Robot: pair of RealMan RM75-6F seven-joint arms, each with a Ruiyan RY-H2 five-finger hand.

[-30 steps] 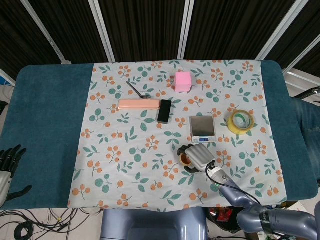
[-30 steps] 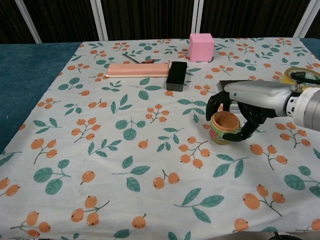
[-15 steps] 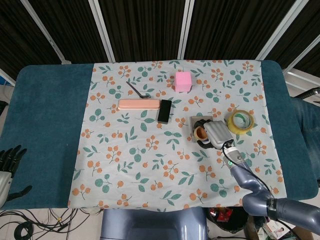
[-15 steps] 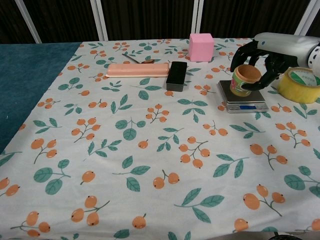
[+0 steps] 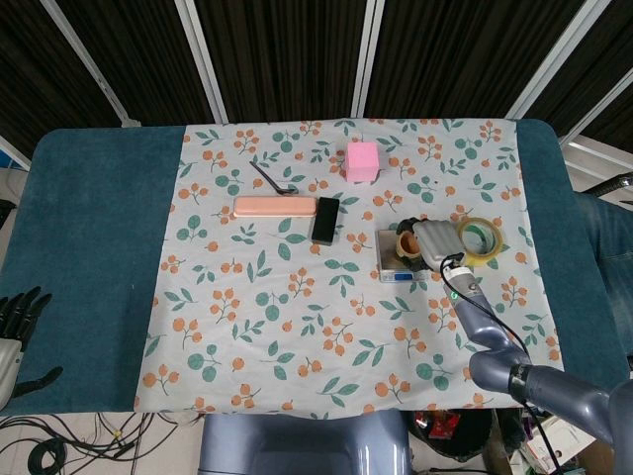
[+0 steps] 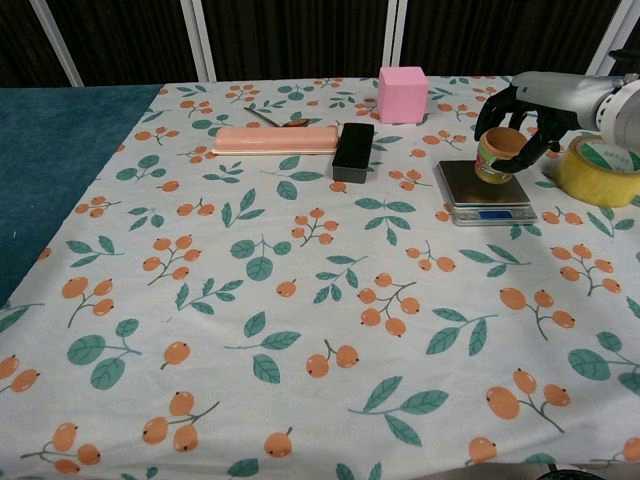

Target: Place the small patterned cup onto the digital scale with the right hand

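Note:
The small patterned cup (image 5: pixel 406 243) (image 6: pixel 497 156), tan with a green and yellow band, is upright over the far part of the digital scale (image 5: pixel 399 259) (image 6: pixel 480 192). My right hand (image 5: pixel 432 243) (image 6: pixel 531 104) grips it, fingers curled around its sides from the right. Whether the cup's base touches the steel platform I cannot tell. The scale's blue display faces the near edge. My left hand (image 5: pixel 14 319) hovers off the cloth above the table's near left corner, fingers apart and empty; only the head view shows it.
A yellow tape roll (image 5: pixel 477 238) (image 6: pixel 598 166) lies just right of the scale, close to my right hand. Behind and left are a pink cube (image 5: pixel 361 160), a black box (image 5: pixel 324 219), a long pink case (image 5: pixel 275 207) and a spoon (image 5: pixel 269 178).
My right hand lifted the cup from the cloth in front of the scale, carried it away from me over the scale, and now holds it further back above the platform.

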